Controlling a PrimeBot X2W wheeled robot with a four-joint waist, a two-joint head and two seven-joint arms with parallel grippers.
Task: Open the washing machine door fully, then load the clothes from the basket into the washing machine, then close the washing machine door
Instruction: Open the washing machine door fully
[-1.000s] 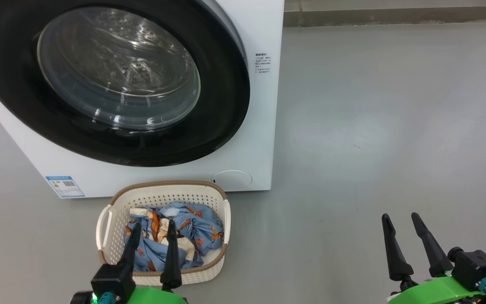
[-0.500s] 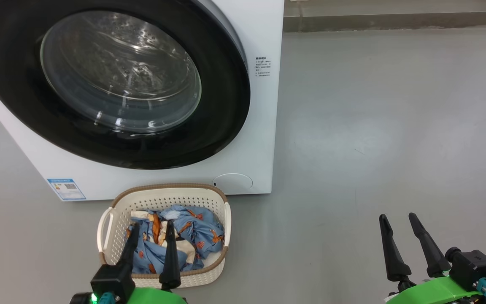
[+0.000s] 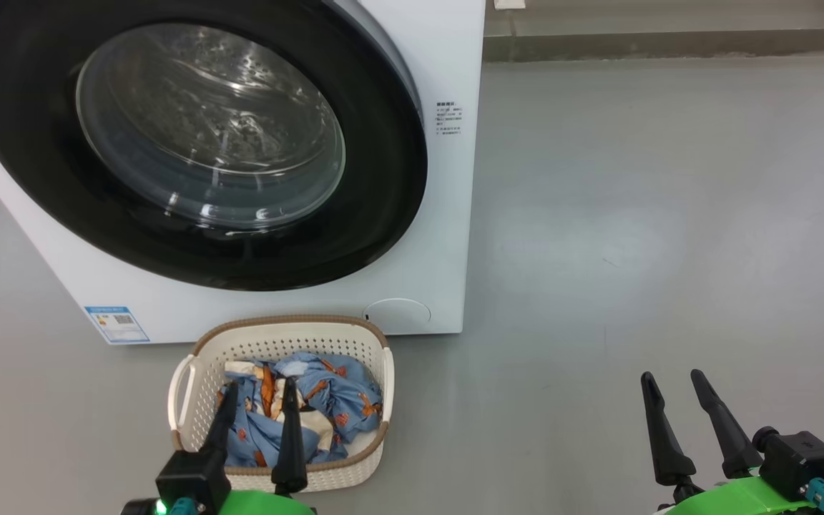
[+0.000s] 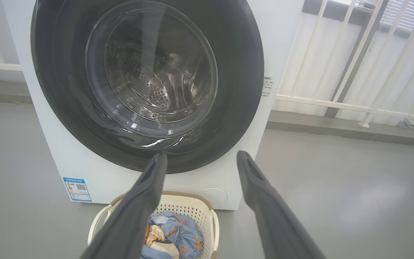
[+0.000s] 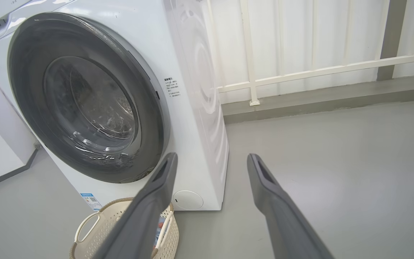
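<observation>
The clothes (image 3: 312, 400) are lying in the basket (image 3: 290, 342) near the washing machine (image 3: 448, 214); left pincer (image 3: 259, 386) and right pincer (image 3: 672, 375) are gaping, empty.

The washing machine (image 5: 192, 108) reads "isense" up top; its blue label sticker (image 3: 116, 324) is illegible.

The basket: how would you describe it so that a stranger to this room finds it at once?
Find the big white washing machine with its round black door shut. On the grey floor just in front of it sits the basket. It is cream perforated plastic with a brown rim, holding light-blue clothes.
</observation>
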